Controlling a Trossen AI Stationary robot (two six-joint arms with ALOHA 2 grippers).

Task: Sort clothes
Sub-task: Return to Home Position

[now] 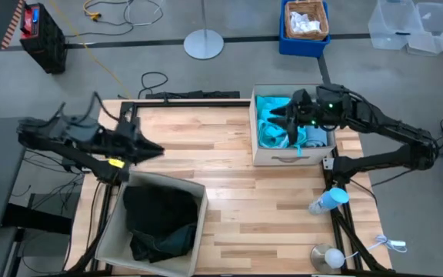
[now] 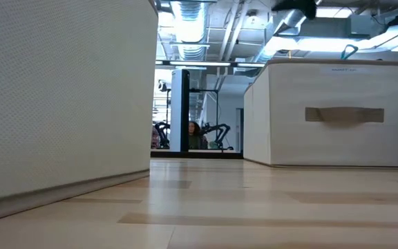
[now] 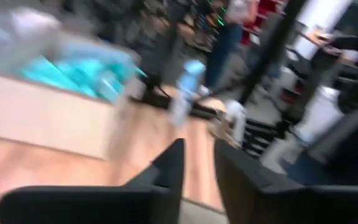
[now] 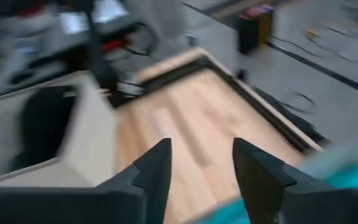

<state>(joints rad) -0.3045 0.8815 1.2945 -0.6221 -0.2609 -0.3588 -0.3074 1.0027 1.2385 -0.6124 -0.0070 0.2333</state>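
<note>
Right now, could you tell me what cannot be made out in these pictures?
Low view: the walls of the near bin and the far bin hide what lies inside.
High view: the right gripper covers part of the pale blue garment; the dark clothes merge.
Wrist views: motion blur smears everything.

Bare table (image 1: 229, 192) between lower bin (image 1: 201, 215) and upper bin (image 1: 291, 157).

One clothes heap (image 1: 160, 223) in the left bin (image 1: 111, 227), another heap (image 1: 271, 123) in the right bin (image 1: 291, 156).

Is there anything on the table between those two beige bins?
No. The high view shows only bare wooden tabletop between the dark-clothes bin and the turquoise-clothes bin.
</note>
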